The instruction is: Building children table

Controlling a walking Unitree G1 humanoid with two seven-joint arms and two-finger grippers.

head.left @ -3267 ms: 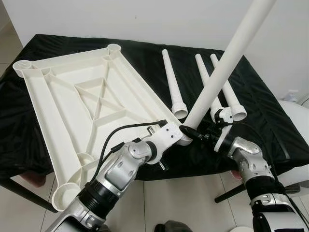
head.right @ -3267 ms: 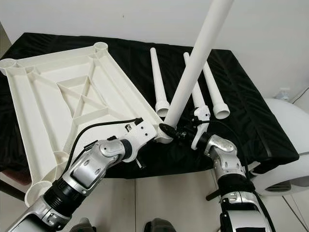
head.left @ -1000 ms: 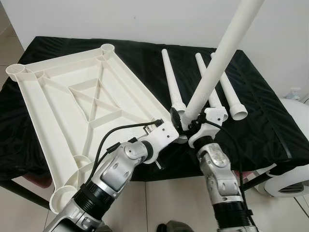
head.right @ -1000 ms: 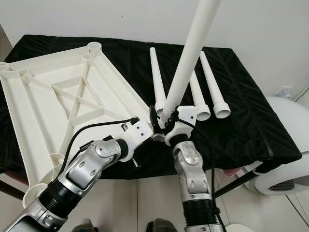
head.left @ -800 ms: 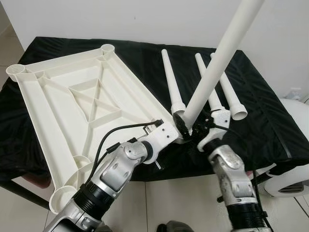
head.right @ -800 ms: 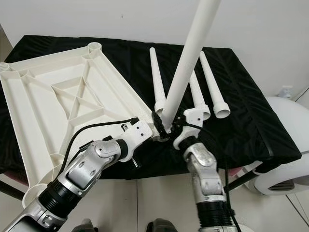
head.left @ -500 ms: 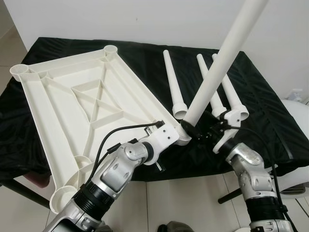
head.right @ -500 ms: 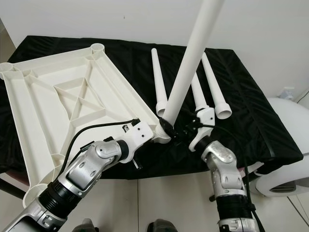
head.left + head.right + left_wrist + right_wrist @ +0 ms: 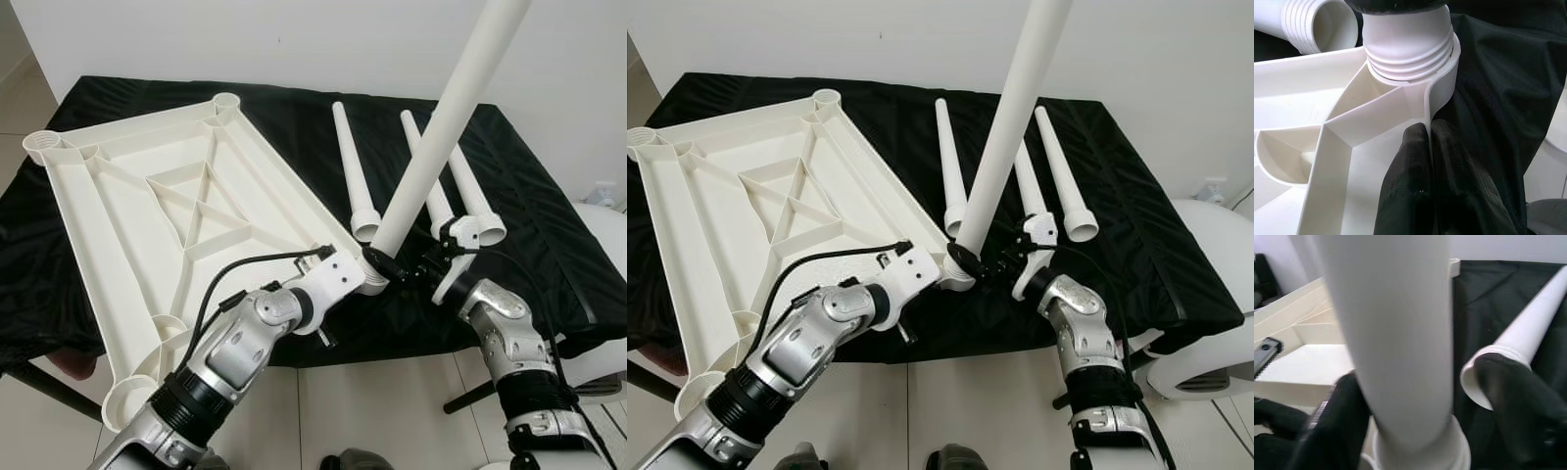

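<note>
1. Fingers of your left gripper (image 9: 1429, 161) are pressed together on the thin rim wall of the white tabletop (image 9: 127, 225), one black finger on each face of the wall, just beside the corner socket (image 9: 1449, 63).
2. Your right gripper (image 9: 1415, 416) straddles the raised table leg (image 9: 441, 137) low on its shaft: one finger (image 9: 1334, 426) on one side, the other (image 9: 1520, 411) on the far side. You can see gaps between the fingers and the leg in the right wrist view, so whether they are actually clamped on it cannot be told.
3. That leg stands with its threaded end seated in the socket at the tabletop's near right corner, and it leans up and to the right, past the upper edge of the head views. The left wrist view shows several thread ridges above the socket rim.
4. Your two grippers meet at this same corner, the left one on the rim below the socket, the right one reaching in from the right at the leg's base.
5. The tabletop lies underside up on a black cloth (image 9: 549, 225), ribs showing, its near left corner overhanging the edge.
6. Three more loose legs (image 9: 350, 166) lie side by side on the cloth, right of the tabletop and behind the right gripper, wide ends toward you.
</note>
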